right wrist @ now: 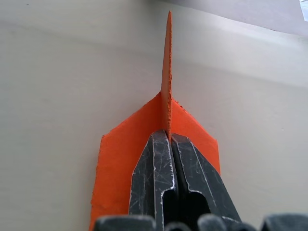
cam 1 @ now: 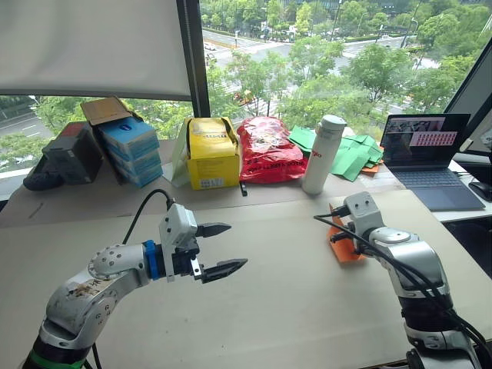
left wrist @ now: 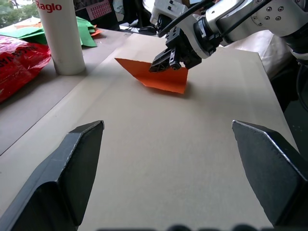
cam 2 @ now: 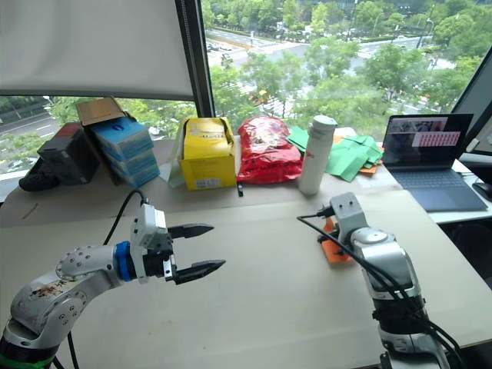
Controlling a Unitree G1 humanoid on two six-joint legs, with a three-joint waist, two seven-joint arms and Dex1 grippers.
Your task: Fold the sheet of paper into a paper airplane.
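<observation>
Left eye view shows, along the back of the pale beige worktop [cam 1: 269, 307], a yellow carton [cam 1: 211, 152], a stack of blue boxes [cam 1: 131, 150] with a brown flap raised above it, a dark case [cam 1: 71, 154] and a crinkly red plastic bag [cam 1: 267, 150]; what they hold cannot be seen. Beside the bag stands a tall white bottle [cam 1: 323, 154], then loose green paper pieces [cam 1: 354, 154] and an open laptop [cam 1: 427, 150]. Nothing lies between the two arms on the worktop. The left pincer [cam 1: 218, 250] hovers above the surface with its black fingers spread wide, holding nothing. The right pincer [right wrist: 167, 144] is clamped tight on the upright central fold of the bright orange paper airplane [left wrist: 156, 76], whose flat wings rest on the worktop near the bottle, its narrow ridge pointing away from the fingers
</observation>
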